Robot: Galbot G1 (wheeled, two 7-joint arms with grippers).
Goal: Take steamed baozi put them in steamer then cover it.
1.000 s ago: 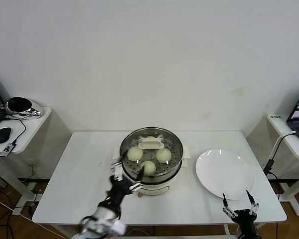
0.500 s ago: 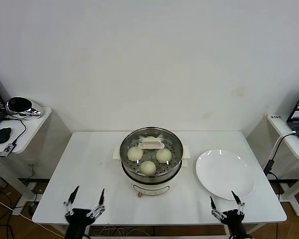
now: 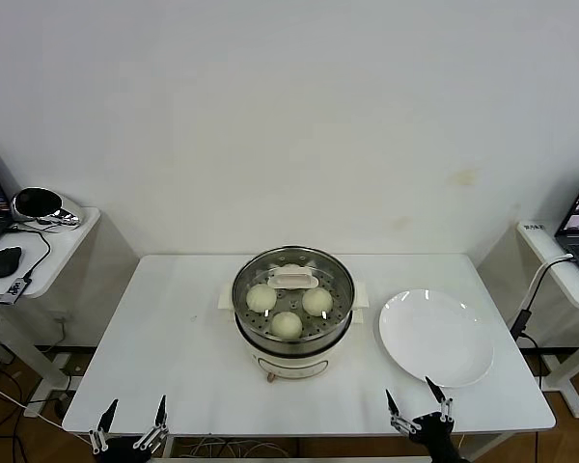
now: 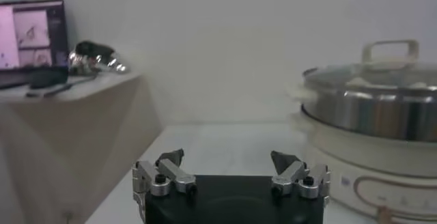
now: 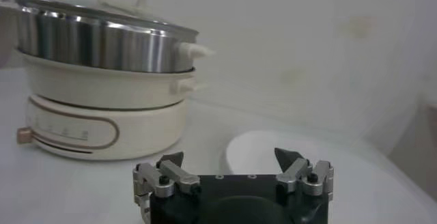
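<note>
Grippers lower; cover (image 3: 293,286) on steamer (image 3: 293,333).

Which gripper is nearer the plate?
Right. The right gripper sits at the table's front edge just below the plate; the left gripper is at the front-left corner, left of the steamer.

Cream-white buns (image 3: 287,324) are showing through a clear lid (image 3: 293,281) on a shiny silver steamer (image 3: 340,328) with a white base; a plain white plate (image 3: 435,338) is gleaming at three o'clock.
</note>
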